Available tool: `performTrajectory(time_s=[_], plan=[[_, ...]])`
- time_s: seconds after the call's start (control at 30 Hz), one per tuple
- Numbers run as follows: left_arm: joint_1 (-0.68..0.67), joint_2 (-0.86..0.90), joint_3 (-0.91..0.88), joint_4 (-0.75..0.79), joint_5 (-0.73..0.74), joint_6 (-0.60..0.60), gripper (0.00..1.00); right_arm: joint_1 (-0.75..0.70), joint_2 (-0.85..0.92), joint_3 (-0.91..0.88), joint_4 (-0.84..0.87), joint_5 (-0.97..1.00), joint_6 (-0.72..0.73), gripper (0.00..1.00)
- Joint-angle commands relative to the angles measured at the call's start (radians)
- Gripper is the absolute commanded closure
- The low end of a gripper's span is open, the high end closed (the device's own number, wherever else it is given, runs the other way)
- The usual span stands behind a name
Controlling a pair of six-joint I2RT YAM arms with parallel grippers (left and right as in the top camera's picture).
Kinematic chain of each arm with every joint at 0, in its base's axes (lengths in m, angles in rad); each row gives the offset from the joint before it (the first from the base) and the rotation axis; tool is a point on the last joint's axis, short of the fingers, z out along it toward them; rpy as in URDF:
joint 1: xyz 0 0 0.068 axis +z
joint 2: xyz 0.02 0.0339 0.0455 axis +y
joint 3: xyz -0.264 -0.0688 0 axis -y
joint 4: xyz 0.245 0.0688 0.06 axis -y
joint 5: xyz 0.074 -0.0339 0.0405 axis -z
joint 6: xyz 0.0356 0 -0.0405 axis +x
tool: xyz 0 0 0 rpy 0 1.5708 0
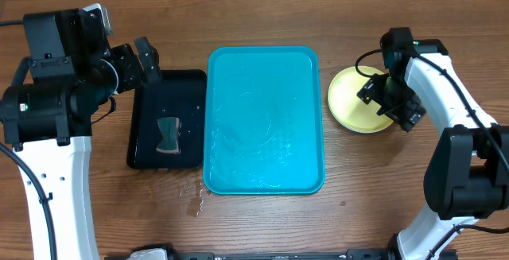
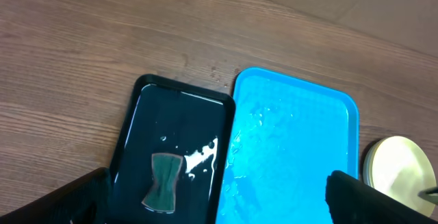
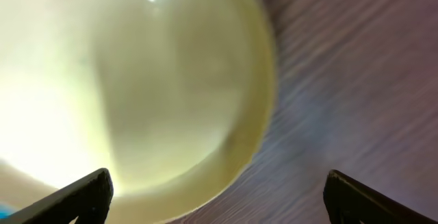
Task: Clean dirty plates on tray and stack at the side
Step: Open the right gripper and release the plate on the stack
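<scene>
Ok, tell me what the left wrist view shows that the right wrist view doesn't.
Only left wrist: the black tray holding a dark green pad, the wet turquoise tray, and the open left gripper. Both: the open right gripper, just a tip of it at the left wrist's edge, the pale yellow plate, small at the left wrist's edge and filling the right wrist's frame, and the wooden table.

The turquoise tray (image 1: 238,77) looks like glossy, wet plastic; the yellow plate (image 3: 171,80), blurred, seems smooth plastic; the table (image 1: 358,188) is matt, grained wood.
</scene>
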Motion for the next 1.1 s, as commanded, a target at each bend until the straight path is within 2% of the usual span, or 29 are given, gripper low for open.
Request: performTrajectory(time_s=[0.0, 0.4, 1.07], plan=[[-0.003, 0.003, 0.013, 0.004, 0.008, -0.006, 0.00, 0.006, -0.038, -0.007, 0.025, -0.169, -0.153, 0.00], [-0.003, 0.003, 0.013, 0.004, 0.008, -0.006, 0.00, 0.008, -0.038, -0.007, 0.045, -0.171, -0.154, 0.00], [-0.003, 0.003, 0.013, 0.004, 0.008, -0.006, 0.00, 0.008, -0.038, -0.007, 0.197, -0.171, -0.154, 0.00]])
